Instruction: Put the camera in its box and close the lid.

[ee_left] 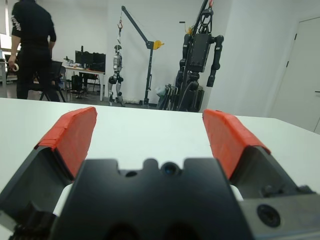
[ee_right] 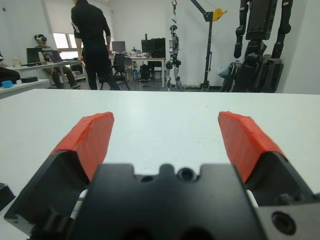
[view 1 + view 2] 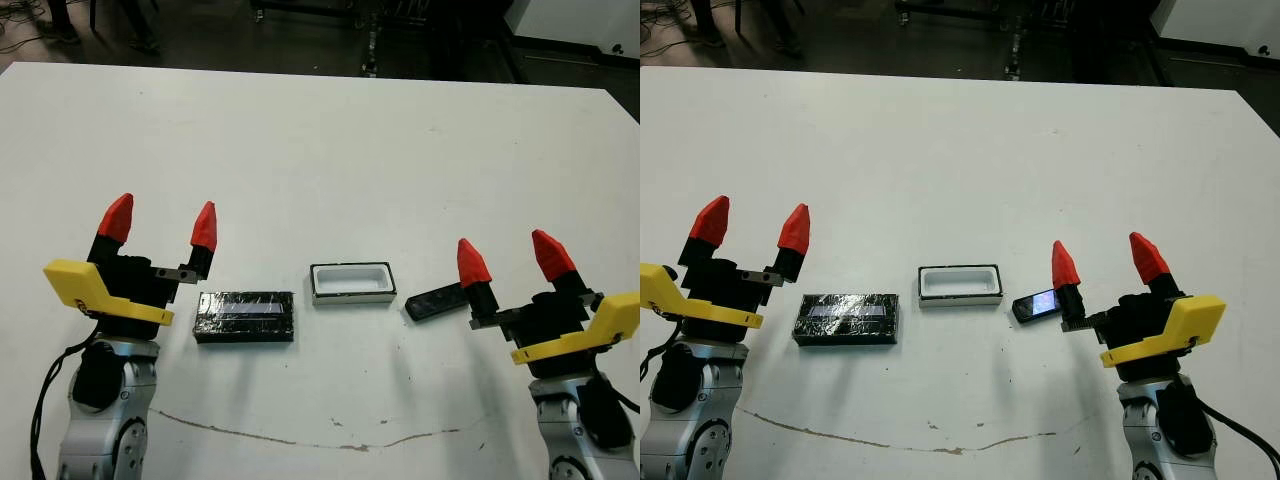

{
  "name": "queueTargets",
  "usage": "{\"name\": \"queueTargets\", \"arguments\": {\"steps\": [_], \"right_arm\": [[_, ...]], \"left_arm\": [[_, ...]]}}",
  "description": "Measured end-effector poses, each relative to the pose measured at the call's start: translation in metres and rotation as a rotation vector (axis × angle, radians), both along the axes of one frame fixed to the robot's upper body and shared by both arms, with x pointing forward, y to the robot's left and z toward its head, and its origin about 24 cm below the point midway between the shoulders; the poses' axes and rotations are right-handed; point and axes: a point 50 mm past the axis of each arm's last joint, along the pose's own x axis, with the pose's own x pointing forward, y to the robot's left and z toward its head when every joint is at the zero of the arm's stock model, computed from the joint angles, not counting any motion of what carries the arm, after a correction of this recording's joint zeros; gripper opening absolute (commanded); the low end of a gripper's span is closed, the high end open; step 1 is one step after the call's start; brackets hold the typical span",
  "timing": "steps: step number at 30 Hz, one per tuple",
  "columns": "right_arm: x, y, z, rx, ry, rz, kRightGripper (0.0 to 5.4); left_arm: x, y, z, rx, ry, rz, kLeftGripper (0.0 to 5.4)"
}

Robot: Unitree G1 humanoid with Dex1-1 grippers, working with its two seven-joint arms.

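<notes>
My right gripper (image 3: 510, 262) hangs with its fingers spread wide and holding nothing, and my left gripper (image 3: 160, 224) is just as open and empty. The camera (image 3: 436, 301) lies flat on the table (image 3: 320, 150), just left of my right gripper's inner finger, and a little right of the box (image 3: 350, 283). The box sits in the middle, open side up and empty, and the lid (image 3: 245, 315) lies left of it, near my left gripper, stripe upward.

I judge the camera light and stiff, a thin hard bar lying low on the tabletop, so there is little edge to catch. Its surface looks smooth and may slip. I would pinch it across its narrow width, about mid-length, with my fingertips pressed close to the table, and squeeze gently since a camera is likely delicate. The lid looks glossy and slick; I would take it by its long sides.
</notes>
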Motion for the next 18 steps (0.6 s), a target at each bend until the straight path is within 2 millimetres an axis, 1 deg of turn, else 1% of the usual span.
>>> {"name": "queueTargets", "arguments": {"steps": [12, 15, 18], "right_arm": [[-0.002, 0.0, -0.003, -0.008, 0.012, 0.016, 5.4], [-0.001, -0.006, 0.0, -0.024, 0.014, 0.049, 5.4], [0.003, -0.017, 0.009, -0.054, 0.017, 0.148, 5.4]], "left_arm": [[0.0, -0.001, -0.001, -0.007, 0.002, -0.01, 5.39], [0.0, -0.002, -0.001, -0.007, 0.003, -0.011, 5.39], [0.0, -0.001, 0.0, -0.006, 0.003, -0.008, 5.39]]}}
